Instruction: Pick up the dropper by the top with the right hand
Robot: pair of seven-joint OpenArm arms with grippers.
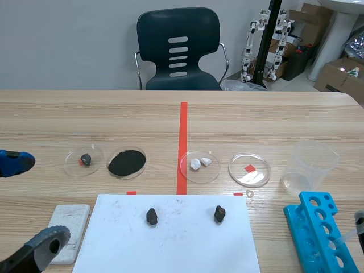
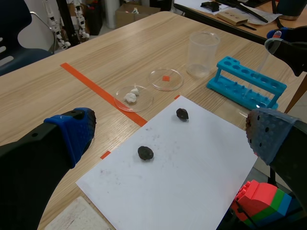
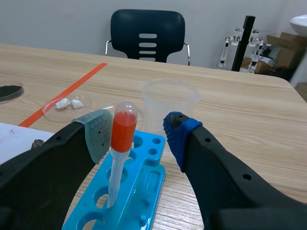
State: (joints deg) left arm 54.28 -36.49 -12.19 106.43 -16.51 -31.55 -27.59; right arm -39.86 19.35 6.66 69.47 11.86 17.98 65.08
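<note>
The right gripper (image 3: 137, 130) has its fingers spread, one on each side of the dropper (image 3: 123, 136), level with its orange-red bulb. The grey-green pad (image 3: 99, 132) sits just beside the bulb, perhaps brushing it; I cannot tell for sure. The blue pad (image 3: 178, 136) stands clearly apart from it. Nothing is clamped.

The dropper stands upright in a hole of the blue rack (image 3: 144, 191), bulb uppermost and clear stem running down into the hole.

The approach looks done, as the fingers bracket the top of the dropper, which is where the task wants the hold. Closing on the bulb and lifting it straight up out of the rack are left. Because the bulb lies off-centre between the pads, the blue pad would likely cover most of the gap. It could nudge the dropper sideways against the hole before the grip settles. The bulb looks soft, so a gentle squeeze seems wise.

The right arm sits low at the near right corner of the worktop (image 3: 249, 115). Its fingers point forward over the rack towards the clear cup (image 3: 170, 100) just behind it. In the scene view only a sliver of this gripper shows, at the edge beside the rack.

The left gripper (image 2: 168, 136) has its fingers wide apart with nothing between them. It hangs to the left of the white paper (image 2: 192, 177), well apart from the rack.
</note>
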